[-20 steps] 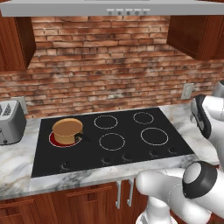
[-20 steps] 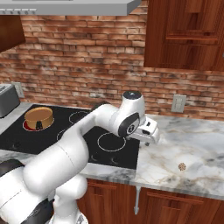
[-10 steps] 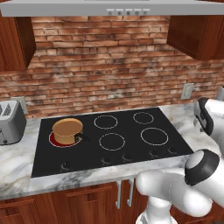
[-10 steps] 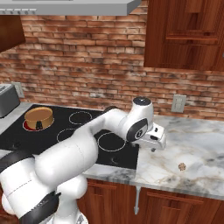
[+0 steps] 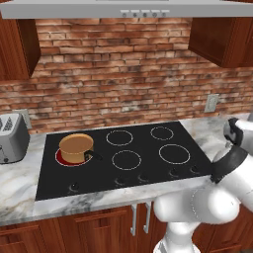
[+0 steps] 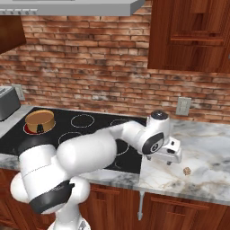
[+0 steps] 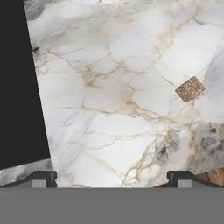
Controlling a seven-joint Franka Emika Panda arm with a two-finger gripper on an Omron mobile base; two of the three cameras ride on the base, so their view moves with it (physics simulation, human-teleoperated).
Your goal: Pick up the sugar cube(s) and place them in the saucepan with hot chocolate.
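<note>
A small brown speckled sugar cube [image 6: 187, 170] lies on the marble counter right of the cooktop; in the hand view the sugar cube [image 7: 190, 89] sits up and to the right of the fingertips. My gripper [image 6: 171, 159] hovers just left of the cube, above the counter, pointing down. In the hand view the gripper [image 7: 113, 180] is open, its tips wide apart with bare marble between them. The copper-orange saucepan with hot chocolate [image 5: 76, 147] stands on the single left burner, which glows red; the saucepan [image 6: 40, 120] is far left of the gripper.
The black cooktop [image 5: 128, 153] has several unlit burner rings. A grey toaster [image 5: 11, 138] stands on the counter at far left. A wall outlet [image 6: 183, 106] sits behind the marble counter [image 6: 206, 148]. The counter's front edge runs close to the cube.
The arm has swung right, carrying the open gripper from over the cooktop's right edge out over the marble counter toward the sugar cube. Cube and saucepan have stayed put.
</note>
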